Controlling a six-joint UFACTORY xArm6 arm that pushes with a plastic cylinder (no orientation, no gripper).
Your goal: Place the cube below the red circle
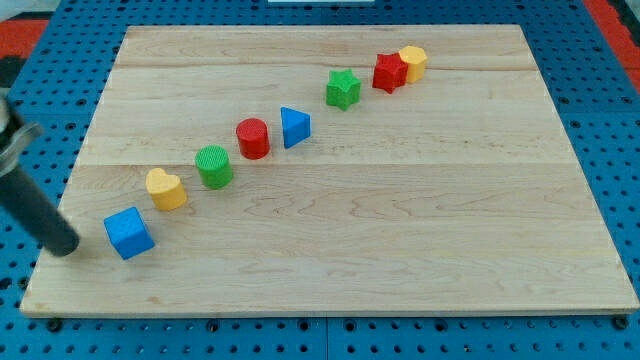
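My tip [66, 246] just left of blue cube [129, 233] — apart.

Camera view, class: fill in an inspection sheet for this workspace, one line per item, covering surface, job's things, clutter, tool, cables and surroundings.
Surface: pale wooden board, lying flat on a blue perforated base.
Job's things: blue cube at the lower left; red cylinder near the middle of the diagonal row.
Clutter: yellow heart block, green cylinder, blue triangular block, green star block, red star-like block touching a yellow block.
Tool: my tip sits just left of the blue cube, a small gap apart.
Cables: nothing seen.
Surroundings: red patches at the top corners.
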